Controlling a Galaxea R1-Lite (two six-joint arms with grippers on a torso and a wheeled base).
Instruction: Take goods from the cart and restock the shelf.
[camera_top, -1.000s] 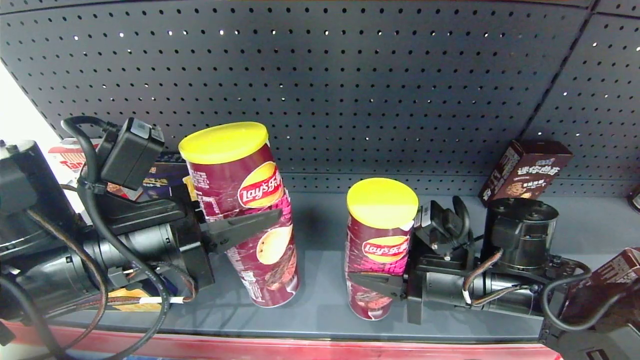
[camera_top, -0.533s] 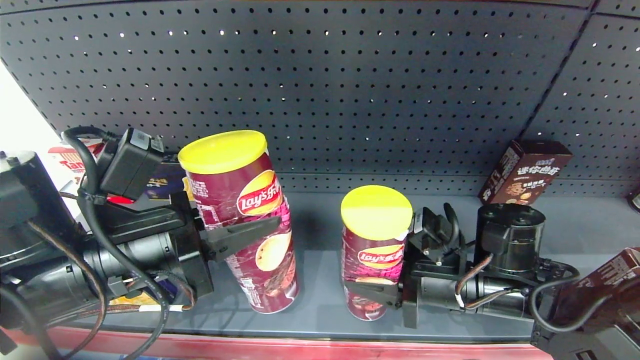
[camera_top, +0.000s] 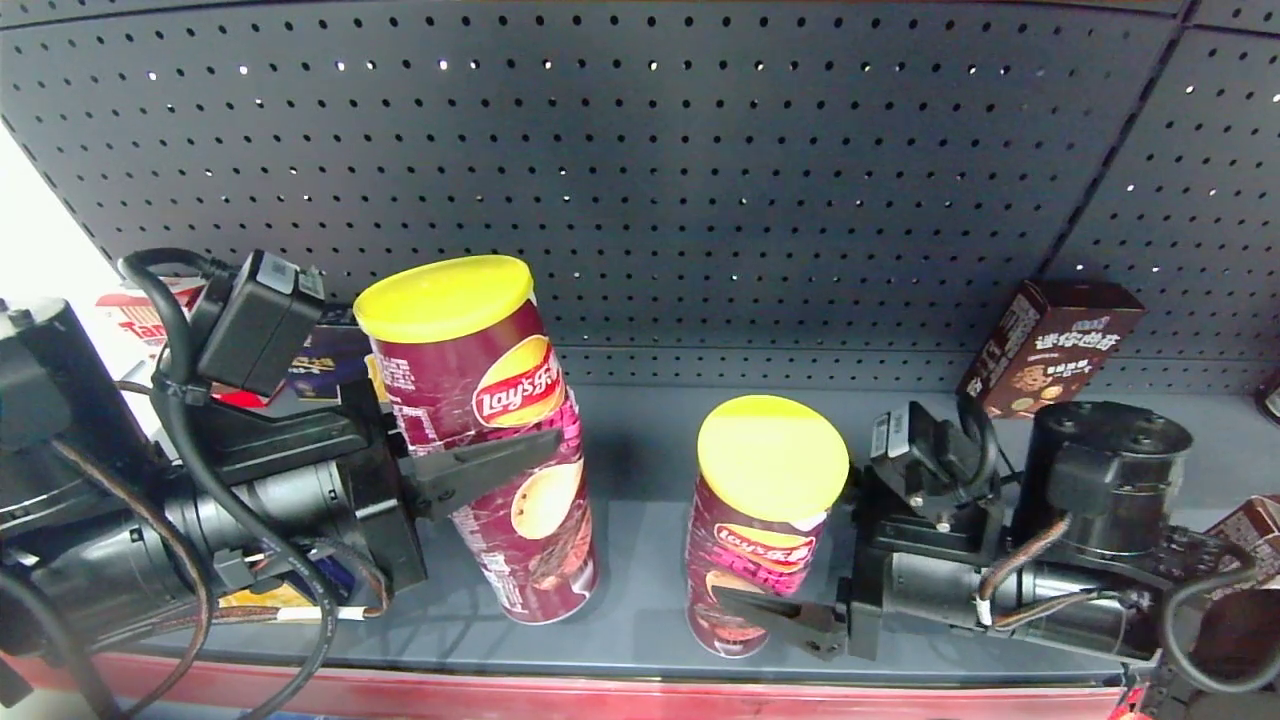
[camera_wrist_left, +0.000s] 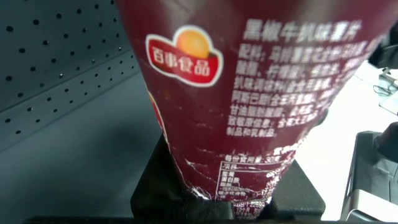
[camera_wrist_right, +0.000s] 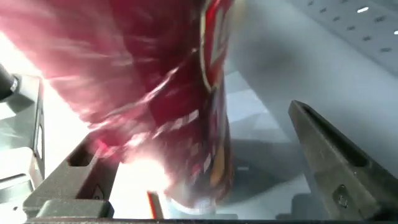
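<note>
Pegboard back panel (camera_top: 700, 150) stands behind both claws; the grey shelf deck (camera_top: 640, 440) runs under them.

Left arm (camera_top: 150, 530): lies roughly level and reaches in from the shelf's left end, wrist camera on top. Left claw (camera_top: 500, 455) is clamped on the tall chip can (camera_top: 470, 380) at mid-height. One finger (camera_top: 480, 465) crosses the can's front. The can leans a little, its yellow lid above the claw and its base below it at the deck; whether the base touches, I cannot tell.

Right arm (camera_top: 1020, 590): also level, lower, and reaches in from the right. Right claw (camera_top: 750, 590) is spread. In the right wrist view one finger (camera_wrist_right: 336, 168) stands apart from the wall of the short chip can (camera_top: 760, 540). This can stands on the deck between the fingers, its lid above them.

Count: 2 arms, 2 chip cans, both maroon with yellow lids. 2 brown boxes, one (camera_top: 1050, 345) propped against the pegboard behind the right claw, one (camera_top: 1250, 530) past the right arm at the edge.
</note>
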